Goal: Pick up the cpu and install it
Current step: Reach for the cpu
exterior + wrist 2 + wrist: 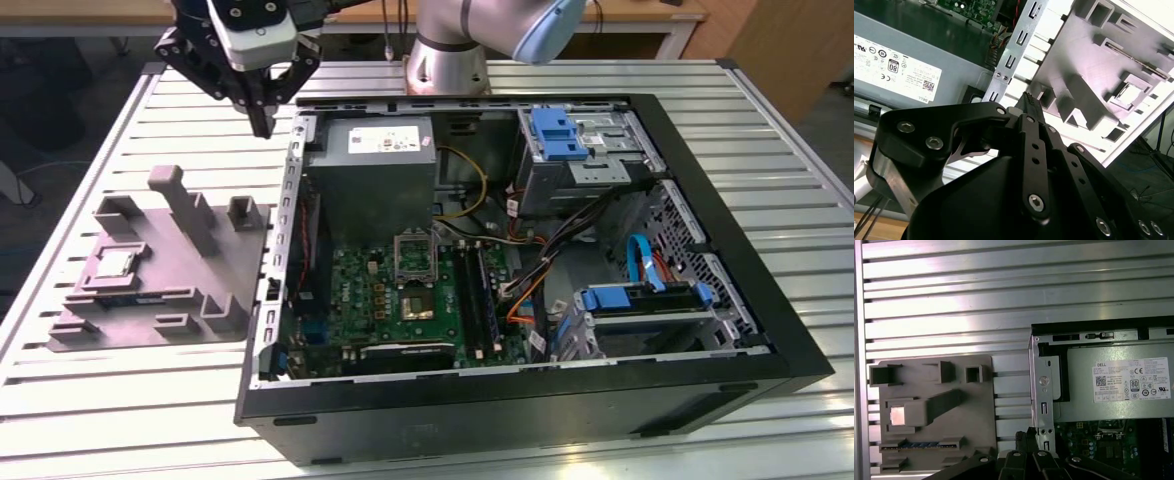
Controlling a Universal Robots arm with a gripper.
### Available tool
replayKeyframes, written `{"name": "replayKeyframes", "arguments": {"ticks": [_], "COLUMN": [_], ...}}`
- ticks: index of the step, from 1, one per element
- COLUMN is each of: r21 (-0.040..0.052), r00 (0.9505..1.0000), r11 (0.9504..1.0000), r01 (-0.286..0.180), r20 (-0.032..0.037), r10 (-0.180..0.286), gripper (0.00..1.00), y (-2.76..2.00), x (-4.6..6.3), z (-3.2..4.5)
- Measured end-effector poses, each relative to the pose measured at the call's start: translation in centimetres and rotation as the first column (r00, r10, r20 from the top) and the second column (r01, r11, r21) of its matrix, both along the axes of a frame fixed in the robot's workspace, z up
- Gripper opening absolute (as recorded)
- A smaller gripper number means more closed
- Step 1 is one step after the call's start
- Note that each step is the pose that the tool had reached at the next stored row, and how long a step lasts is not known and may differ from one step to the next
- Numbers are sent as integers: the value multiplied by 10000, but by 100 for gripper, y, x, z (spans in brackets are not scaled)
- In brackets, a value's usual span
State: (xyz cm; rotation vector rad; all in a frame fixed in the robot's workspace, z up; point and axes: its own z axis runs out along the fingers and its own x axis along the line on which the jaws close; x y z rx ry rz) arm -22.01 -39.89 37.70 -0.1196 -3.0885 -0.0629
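Shiny cpu [111,263] flat in the grey tray [220,270], on the exterior view's left of the open computer case [534,390]. Farther back, claw [262,128] pinched shut and empty — up by the case's far corner, well apart from the cpu.

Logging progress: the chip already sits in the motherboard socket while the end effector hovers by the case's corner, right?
No: in the exterior view the chip lies in the grey tray; the end effector does hover by the corner of the case.

open air over cpu [112,263], tray blocks [187,210] adj
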Motion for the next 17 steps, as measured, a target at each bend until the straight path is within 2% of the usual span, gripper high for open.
{"name": "replayKeyframes", "arguments": {"ticks": [11, 12, 13, 17], "r21": [0, 0, 0, 0], "r00": [10000, 10000, 10000, 10000], "r11": [10000, 10000, 10000, 10000], "r01": [-1, 0, 0, 0], "r20": [1, 0, 1, 0], "r10": [1, 0, 0, 0], "gripper": [11, 11, 11, 11], "y": [0, 0, 0, 0], "x": [-32, -73, -163, -171], "z": [0, -1, -1, 0]}}
